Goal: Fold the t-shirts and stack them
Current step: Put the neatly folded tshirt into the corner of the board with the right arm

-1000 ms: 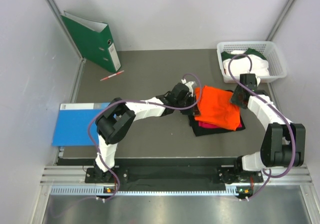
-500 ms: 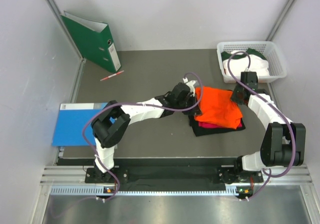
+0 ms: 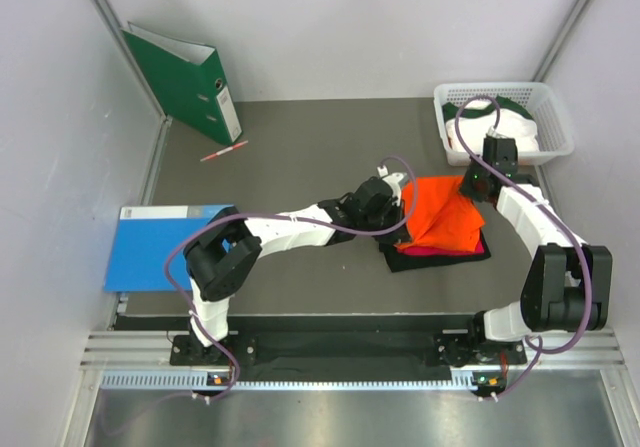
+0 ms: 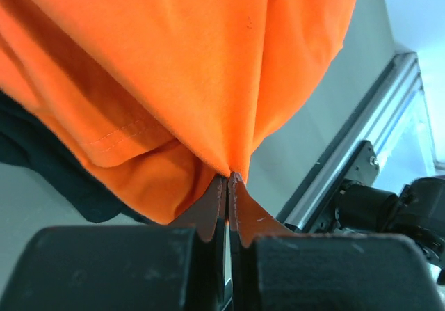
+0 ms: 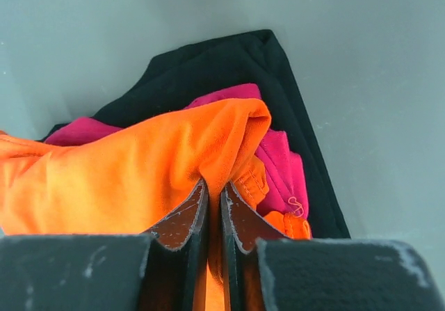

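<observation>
A bright orange t-shirt [image 3: 447, 217] lies on top of a magenta t-shirt [image 3: 432, 251] and a black t-shirt [image 3: 405, 260], stacked mid-table. My left gripper [image 3: 408, 199] is shut on the orange shirt's left edge, and the cloth [image 4: 188, 67] hangs from its tips [image 4: 229, 179]. At the far right corner my right gripper [image 3: 476, 184] is shut on the orange cloth [image 5: 139, 172], pinched between its fingers [image 5: 214, 189]. Magenta [image 5: 278, 158] and black [image 5: 229, 60] layers show beneath. A white t-shirt with dark green trim [image 3: 500, 127] fills the basket.
A white plastic basket [image 3: 556, 117] stands at the back right. A green ring binder [image 3: 185, 79] leans at the back left with a red pen [image 3: 223, 151] near it. A flat blue folder [image 3: 150, 245] lies at the left edge.
Both grippers have closed on the orange shirt. The left one has pulled its edge to the right and up, so the shirt now looks narrower and bunched.
</observation>
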`<state>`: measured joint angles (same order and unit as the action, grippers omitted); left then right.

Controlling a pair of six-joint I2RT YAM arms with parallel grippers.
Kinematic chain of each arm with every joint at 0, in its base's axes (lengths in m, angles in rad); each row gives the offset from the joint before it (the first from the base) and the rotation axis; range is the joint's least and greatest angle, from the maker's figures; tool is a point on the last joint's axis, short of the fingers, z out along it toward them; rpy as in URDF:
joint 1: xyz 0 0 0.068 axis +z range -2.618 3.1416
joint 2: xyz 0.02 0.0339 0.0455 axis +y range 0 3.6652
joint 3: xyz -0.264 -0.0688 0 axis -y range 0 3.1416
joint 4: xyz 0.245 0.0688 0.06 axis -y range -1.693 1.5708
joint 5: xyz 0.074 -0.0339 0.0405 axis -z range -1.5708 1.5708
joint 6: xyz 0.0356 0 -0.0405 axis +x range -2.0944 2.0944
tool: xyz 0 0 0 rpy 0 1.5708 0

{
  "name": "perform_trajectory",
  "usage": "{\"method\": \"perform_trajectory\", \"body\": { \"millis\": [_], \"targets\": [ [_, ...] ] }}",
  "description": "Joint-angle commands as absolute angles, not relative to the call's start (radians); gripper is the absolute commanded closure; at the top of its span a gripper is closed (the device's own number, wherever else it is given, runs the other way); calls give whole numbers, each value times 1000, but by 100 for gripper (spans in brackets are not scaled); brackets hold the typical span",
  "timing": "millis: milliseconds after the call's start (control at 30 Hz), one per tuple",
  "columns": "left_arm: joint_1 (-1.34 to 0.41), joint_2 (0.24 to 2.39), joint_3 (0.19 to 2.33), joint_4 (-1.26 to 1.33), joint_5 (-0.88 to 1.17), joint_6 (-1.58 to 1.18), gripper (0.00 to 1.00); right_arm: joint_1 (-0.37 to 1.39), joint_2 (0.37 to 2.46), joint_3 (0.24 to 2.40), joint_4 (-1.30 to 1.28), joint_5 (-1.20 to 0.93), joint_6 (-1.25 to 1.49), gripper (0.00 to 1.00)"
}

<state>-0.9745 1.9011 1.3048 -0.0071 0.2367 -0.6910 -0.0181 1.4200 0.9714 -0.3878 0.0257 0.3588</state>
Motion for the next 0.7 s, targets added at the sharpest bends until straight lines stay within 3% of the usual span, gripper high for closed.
{"method": "perform_trajectory", "body": {
  "millis": [0,267,433,467,667],
  "targets": [
    [-983,1868,1299,-49,171,-689,100,-29,1430,1040,-304,6,347,92],
    [-982,1873,1327,-89,118,-664,100,-29,1463,1054,-290,-5,348,88],
    [-974,1858,1319,-110,9,-653,97,-29,1509,1051,-325,26,348,70],
    [-970,1850,1312,-107,-41,-650,97,-29,1506,1045,-330,52,354,62],
    [-943,1862,1342,-118,-118,-623,100,-29,1431,1012,-359,124,373,43]
  ]
}}
